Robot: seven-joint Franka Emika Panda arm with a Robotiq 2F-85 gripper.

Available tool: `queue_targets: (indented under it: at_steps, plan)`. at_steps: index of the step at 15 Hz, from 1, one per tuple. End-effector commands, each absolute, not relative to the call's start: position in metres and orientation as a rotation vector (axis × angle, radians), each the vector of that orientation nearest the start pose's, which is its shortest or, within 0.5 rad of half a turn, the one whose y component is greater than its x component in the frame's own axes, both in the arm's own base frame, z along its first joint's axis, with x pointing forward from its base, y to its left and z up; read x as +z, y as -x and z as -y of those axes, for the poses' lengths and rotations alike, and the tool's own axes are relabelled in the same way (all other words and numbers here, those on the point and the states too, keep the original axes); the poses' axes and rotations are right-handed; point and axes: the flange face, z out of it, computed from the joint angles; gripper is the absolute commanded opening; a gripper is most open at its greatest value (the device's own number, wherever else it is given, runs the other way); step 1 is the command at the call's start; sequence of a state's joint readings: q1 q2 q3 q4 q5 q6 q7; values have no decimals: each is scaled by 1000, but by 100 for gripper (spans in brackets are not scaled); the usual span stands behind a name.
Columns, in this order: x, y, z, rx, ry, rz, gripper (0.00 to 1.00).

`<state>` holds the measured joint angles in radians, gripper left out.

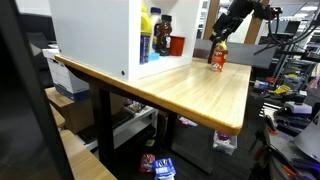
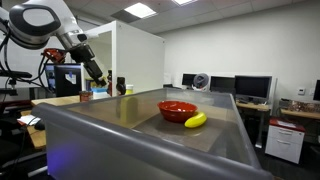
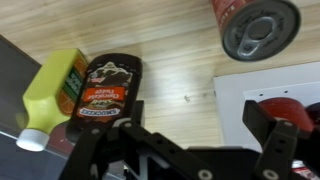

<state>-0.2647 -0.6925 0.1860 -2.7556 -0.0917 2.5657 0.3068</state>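
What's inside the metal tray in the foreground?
A red bowl and a banana beside it, in the tray. The bowl's own wall hides whatever is in it.

Table (image 1: 190, 85): pale wood top on black legs.
Cabinet (image 1: 95, 35): white, standing on the table.
Floor (image 1: 200, 150): dark, under the table, with boxes (image 1: 225, 143) lying on it.
Wall (image 2: 250, 45): plain white, well behind the table.
Monitors (image 2: 250, 88): dark screens on desks beyond the table, against the wall.
Fan (image 2: 202, 81): beyond the table, just beside the monitors.
Lights (image 2: 140, 10): lit ceiling panels above the table.
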Motion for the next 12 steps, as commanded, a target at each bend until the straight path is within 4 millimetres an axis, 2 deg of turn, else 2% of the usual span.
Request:
queue_targets:
  at_steps: [1, 3, 4, 6, 8, 10, 12]
  plan:
    - [469, -359, 25, -838, 3229, -767, 100]
    - [471, -354, 22, -747, 3316, -855, 100]
    - [472, -350, 20, -634, 3375, -850, 100]
    - [475, -348, 16, -428, 3431, -698, 100]
    - [480, -346, 10, -301, 3435, -534, 100]
    - [488, -344, 6, -254, 3409, -397, 100]
    - [496, -344, 4, -293, 3347, -290, 100]
